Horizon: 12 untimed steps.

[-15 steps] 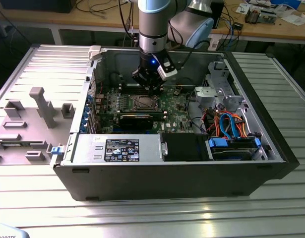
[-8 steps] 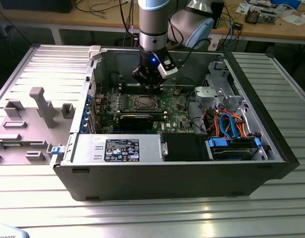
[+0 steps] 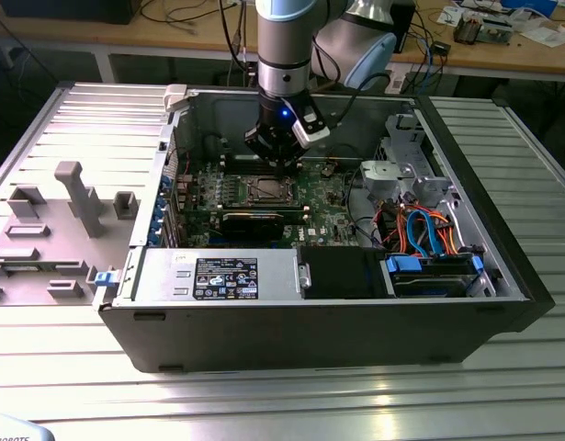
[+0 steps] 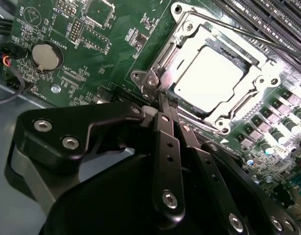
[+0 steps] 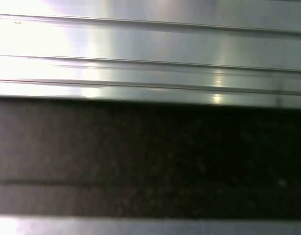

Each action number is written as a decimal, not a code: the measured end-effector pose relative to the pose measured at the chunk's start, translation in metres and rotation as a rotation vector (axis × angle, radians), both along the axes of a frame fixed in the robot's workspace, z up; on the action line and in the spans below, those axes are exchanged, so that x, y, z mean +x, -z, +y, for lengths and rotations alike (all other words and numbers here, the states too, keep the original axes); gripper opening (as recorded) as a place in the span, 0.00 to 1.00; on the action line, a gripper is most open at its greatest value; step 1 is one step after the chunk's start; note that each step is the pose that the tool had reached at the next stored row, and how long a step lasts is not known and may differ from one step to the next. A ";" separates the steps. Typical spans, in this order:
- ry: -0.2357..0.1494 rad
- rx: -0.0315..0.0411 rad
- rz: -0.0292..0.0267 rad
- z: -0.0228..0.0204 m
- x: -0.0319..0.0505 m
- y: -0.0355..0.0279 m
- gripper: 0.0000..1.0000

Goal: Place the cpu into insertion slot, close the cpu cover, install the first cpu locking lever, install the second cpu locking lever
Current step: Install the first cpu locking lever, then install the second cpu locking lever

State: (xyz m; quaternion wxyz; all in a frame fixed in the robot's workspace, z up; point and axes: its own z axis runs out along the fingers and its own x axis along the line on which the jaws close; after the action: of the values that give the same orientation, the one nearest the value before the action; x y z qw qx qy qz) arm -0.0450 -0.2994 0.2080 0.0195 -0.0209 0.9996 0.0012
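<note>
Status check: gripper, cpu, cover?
Gripper shut, tips at the cpu cover corner. Cpu seated in insertion slot, cover down. Nothing in the way.

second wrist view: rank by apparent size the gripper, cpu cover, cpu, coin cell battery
1. gripper, though it sits nearest the camera, so its bulk is inflated
2. cpu cover
3. cpu, seated inside the cover's opening
4. coin cell battery

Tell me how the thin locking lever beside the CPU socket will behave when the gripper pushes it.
The locking lever looks like thin bare wire, so it probably flexes springily. Its polished metal may let the gripper slip off. The cpu cover beneath is sheet metal, likely stiff.
</note>
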 end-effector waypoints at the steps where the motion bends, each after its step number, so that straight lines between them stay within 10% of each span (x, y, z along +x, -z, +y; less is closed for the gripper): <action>1: 0.000 0.0000 0.0000 -0.0001 0.0000 0.0000 0.11; 12: 0.000 -0.0007 0.0001 -0.0010 0.0002 -0.0068 0.11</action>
State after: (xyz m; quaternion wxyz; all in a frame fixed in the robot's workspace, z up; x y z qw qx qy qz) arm -0.0448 -0.3004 0.2148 0.0194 -0.0210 0.9996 0.0009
